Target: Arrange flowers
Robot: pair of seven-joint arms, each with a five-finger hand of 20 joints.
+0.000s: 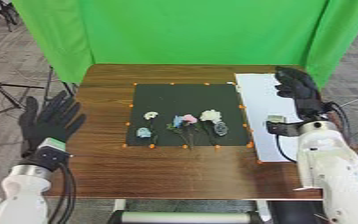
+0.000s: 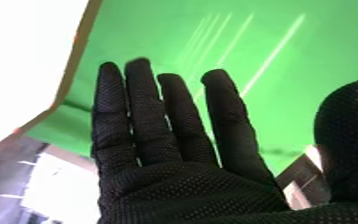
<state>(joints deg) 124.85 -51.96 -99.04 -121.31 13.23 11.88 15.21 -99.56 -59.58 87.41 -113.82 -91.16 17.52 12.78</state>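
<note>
Right hand (image 1: 302, 91), fingers straight, hangs near white sheet (image 1: 257, 102).

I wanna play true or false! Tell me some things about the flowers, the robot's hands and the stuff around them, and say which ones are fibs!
1. The pink flower lies on the dark mat. True.
2. The left hand is holding a flower. False: the left hand is open and empty.
3. The curtain behind the table is red. False: it is green.
4. The right hand is by the white sheet. True.
5. The dark mat is round. False: it has four straight sides.
</note>
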